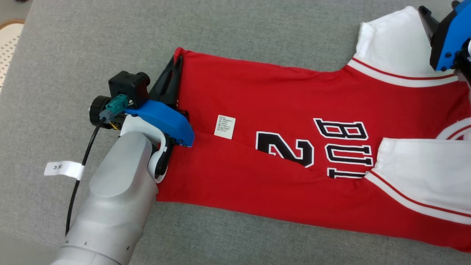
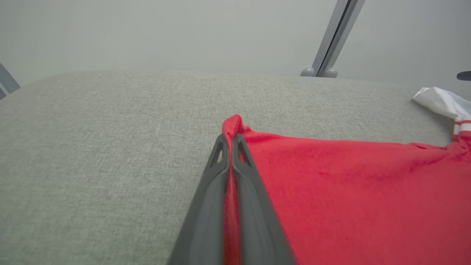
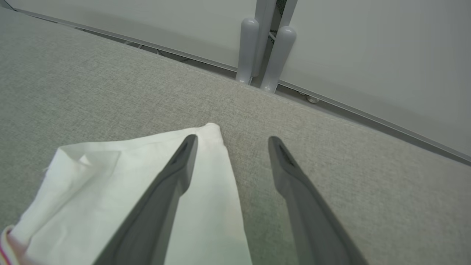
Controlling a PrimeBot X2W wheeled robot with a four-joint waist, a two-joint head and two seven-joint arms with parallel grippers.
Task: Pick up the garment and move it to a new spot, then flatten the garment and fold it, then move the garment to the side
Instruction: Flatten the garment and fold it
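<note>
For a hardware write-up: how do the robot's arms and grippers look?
The left gripper and right gripper have two long, tapering dark grey fingers on blue housings. The left forearm is pale grey. Its wrist carries a black camera, teal plug and black cable with white tag.

A wide grey cloth-covered surface (image 1: 235,29) is lying flat. Soft, even light is falling on it and is making no hard shadows. Behind its far edge, pale grey wall panels (image 3: 368,55) are standing, plain and smooth. Between two panels, two round grey posts (image 3: 248,51) are rising side by side. At the upper left corner of the head view, a strip of pale floor (image 1: 11,9) is showing. A round pale woven piece with a brown rim (image 1: 8,40) is lying there, partly cut off.
</note>
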